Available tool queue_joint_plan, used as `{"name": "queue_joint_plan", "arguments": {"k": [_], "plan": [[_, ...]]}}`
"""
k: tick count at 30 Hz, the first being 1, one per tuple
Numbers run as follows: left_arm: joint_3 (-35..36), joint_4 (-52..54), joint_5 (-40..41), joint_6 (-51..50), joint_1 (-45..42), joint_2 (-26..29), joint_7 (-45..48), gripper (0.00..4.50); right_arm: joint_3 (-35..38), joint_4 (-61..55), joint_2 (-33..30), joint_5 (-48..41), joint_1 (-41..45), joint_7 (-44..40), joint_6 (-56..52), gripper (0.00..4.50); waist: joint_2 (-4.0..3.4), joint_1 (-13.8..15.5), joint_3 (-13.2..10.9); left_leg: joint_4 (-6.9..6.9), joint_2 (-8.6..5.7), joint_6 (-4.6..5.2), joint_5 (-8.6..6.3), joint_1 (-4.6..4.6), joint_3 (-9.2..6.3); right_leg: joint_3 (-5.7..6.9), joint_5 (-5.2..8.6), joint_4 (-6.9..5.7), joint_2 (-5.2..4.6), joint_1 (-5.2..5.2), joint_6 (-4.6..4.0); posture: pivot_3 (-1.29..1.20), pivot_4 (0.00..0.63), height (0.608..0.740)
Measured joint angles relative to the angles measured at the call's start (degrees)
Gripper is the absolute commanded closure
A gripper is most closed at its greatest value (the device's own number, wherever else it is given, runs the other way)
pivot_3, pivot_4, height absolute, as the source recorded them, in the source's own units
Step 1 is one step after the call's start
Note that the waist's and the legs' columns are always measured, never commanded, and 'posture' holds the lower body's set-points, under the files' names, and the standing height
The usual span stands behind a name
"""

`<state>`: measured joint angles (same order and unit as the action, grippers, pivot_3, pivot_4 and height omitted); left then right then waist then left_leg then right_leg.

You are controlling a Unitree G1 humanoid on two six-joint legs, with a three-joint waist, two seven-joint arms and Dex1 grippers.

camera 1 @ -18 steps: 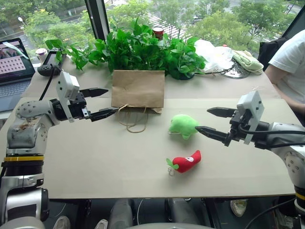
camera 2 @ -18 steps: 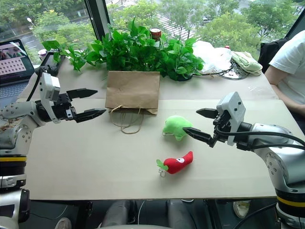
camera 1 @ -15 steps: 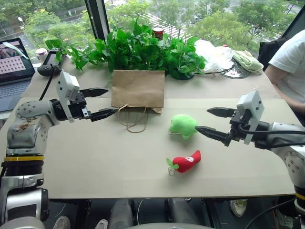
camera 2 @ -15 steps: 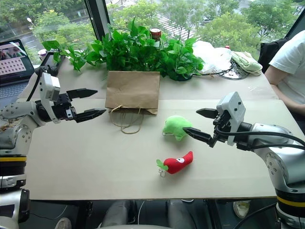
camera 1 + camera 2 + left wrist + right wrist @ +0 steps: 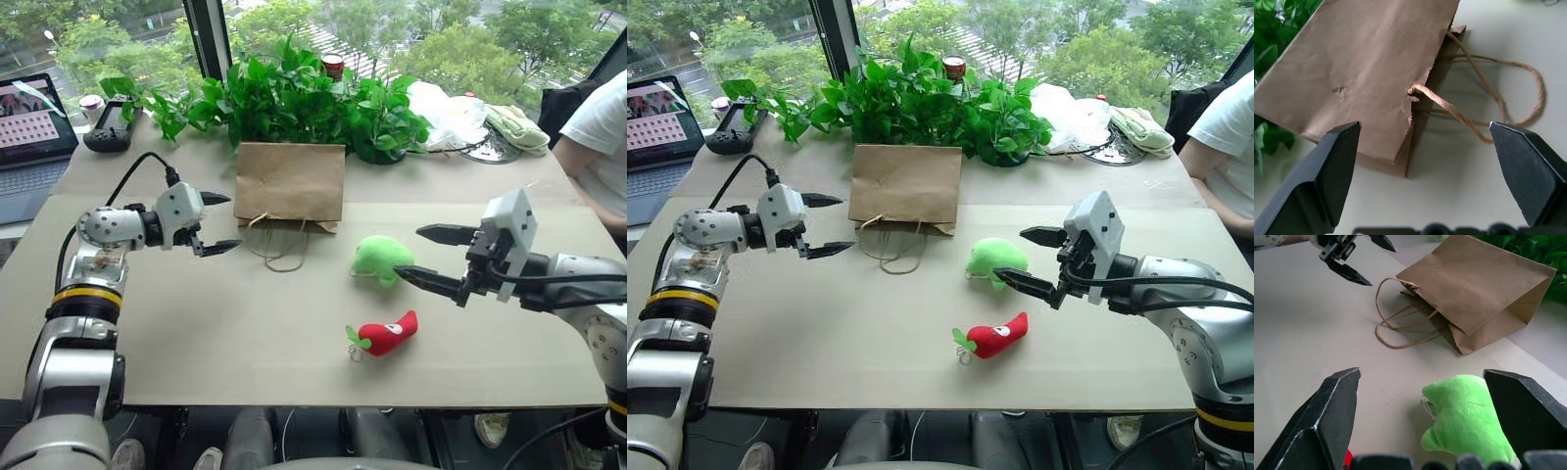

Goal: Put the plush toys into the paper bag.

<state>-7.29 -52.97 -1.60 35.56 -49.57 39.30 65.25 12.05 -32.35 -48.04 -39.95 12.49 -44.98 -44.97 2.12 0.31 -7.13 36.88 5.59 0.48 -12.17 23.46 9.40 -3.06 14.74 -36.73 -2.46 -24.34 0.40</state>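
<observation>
Left gripper [image 5: 218,223] – fingers spread, empty, beside the paper bag [image 5: 290,183] lying flat. Green plush [image 5: 380,258] and red chili plush [image 5: 386,333] on the table [image 5: 196,333]. Right gripper [image 5: 419,257] – spread, at the green plush.

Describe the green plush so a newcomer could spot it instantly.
Start at the brown paper bag lying before the leafy plants. On its right lies the green plush, just ahead of the right gripper. Rounded and light green, unlike the red chili.
</observation>
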Motion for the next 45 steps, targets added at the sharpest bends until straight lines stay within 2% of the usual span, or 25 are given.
{"name": "queue_joint_plan", "arguments": {"k": [5,13,18,19,20,24,30,33,35,40,43,45], "plan": [[-5.94,-10.95,-10.17,14.38,-5.57,-2.32,-6.92,0.00,0.22,-2.67,0.19,-1.98,-0.86,2.20,-1.61,0.05,0.01,0.10,-0.01,0.02,0.00,0.11,-0.07,0.07,-0.03,0.04,0.01,0.01,0.00,-0.04,0.01,0.00,0.150,0.740],[-10.80,-17.34,-20.60,19.83,-11.27,-5.16,-21.32,0.00,1.08,-5.54,0.77,-4.19,-3.10,6.29,-2.83,0.05,0.01,0.32,-0.01,0.12,-0.02,0.11,-0.07,0.14,-0.17,0.14,0.01,-0.06,-0.02,-0.01,0.03,0.00,0.150,0.740],[-11.54,-19.40,-21.63,20.72,-11.54,-7.57,-23.63,0.00,1.89,-6.49,1.03,-4.51,-4.25,8.18,-2.98,0.05,0.02,0.15,-0.01,0.13,-0.01,0.11,-0.06,0.16,-0.22,0.18,0.01,-0.07,0.00,-0.01,0.03,0.00,0.150,0.740],[-11.54,-19.66,-21.63,20.77,-11.66,-7.72,-23.56,0.53,1.94,-6.68,1.12,-4.86,-4.30,8.55,-2.98,0.00,0.01,0.11,-0.01,0.12,-0.02,0.11,-0.06,0.15,-0.23,0.19,0.01,-0.08,0.00,-0.01,0.03,0.00,0.150,0.740],[-11.54,-19.81,-21.63,20.82,-11.77,-7.82,-23.39,0.79,1.96,-6.85,1.26,-5.21,-4.34,8.90,-2.98,0.00,0.02,0.11,-0.01,0.13,-0.02,0.11,-0.06,0.15,-0.24,0.20,0.01,-0.08,0.00,-0.01,0.03,0.00,0.150,0.740],[-11.68,-20.11,-21.76,21.08,-11.84,-7.94,-22.94,2.33,1.96,-7.64,1.35,-5.96,-4.49,9.97,-2.98,0.00,0.02,0.21,-0.01,0.15,-0.02,0.11,-0.06,0.16,-0.27,0.22,0.01,-0.08,-0.01,0.01,0.03,0.00,0.150,0.740],[-11.66,-20.36,-21.74,21.11,-11.84,-7.83,-22.60,4.38,1.95,-7.63,1.35,-5.95,-4.69,10.32,-2.98,0.00,0.02,0.24,-0.01,0.16,-0.03,0.11,-0.06,0.17,-0.31,0.26,0.01,-0.08,-0.01,0.02,0.03,0.00,0.150,0.740],[-10.04,-20.43,-19.65,20.88,-11.84,-7.78,-20.13,4.38,1.93,-7.60,1.35,-5.91,-4.71,10.33,-2.97,0.00,0.02,0.21,-0.01,0.17,-0.02,0.11,-0.06,0.19,-0.33,0.29,0.01,-0.09,-0.01,0.02,0.03,0.00,0.150,0.740],[-6.57,-20.41,-15.18,19.48,-11.84,-7.92,-15.74,4.38,1.88,-7.58,1.36,-5.88,-4.71,10.38,-2.97,0.00,0.02,0.19,-0.01,0.18,-0.02,0.10,-0.06,0.19,-0.33,0.30,0.01,-0.09,-0.01,0.02,0.03,0.00,0.150,0.740],[7.36,-19.99,2.05,2.53,-13.70,-8.48,1.72,4.38,1.29,-7.56,2.03,-5.62,-4.72,11.00,-2.95,0.00,0.01,0.02,-0.01,0.32,-0.02,0.11,-0.05,0.26,-0.52,0.46,0.02,-0.17,-0.01,0.06,0.04,0.00,0.150,0.740],[10.77,-19.50,6.21,-6.29,-14.32,-7.64,5.68,4.38,0.51,-7.56,2.66,-5.23,-4.88,11.31,-2.91,0.00,0.01,-0.15,0.00,0.38,-0.04,0.11,-0.05,0.27,-0.66,0.55,0.02,-0.18,0.00,0.11,0.05,0.00,0.150,0.740],[10.92,-19.49,6.09,-8.78,-14.05,-6.45,6.43,3.86,0.16,-7.51,2.80,-5.07,-5.01,11.34,-2.90,0.00,0.01,-0.32,0.00,0.38,-0.06,0.11,-0.05,0.29,-0.74,0.58,0.02,-0.19,0.01,0.11,0.05,0.00,0.150,0.740]]}}
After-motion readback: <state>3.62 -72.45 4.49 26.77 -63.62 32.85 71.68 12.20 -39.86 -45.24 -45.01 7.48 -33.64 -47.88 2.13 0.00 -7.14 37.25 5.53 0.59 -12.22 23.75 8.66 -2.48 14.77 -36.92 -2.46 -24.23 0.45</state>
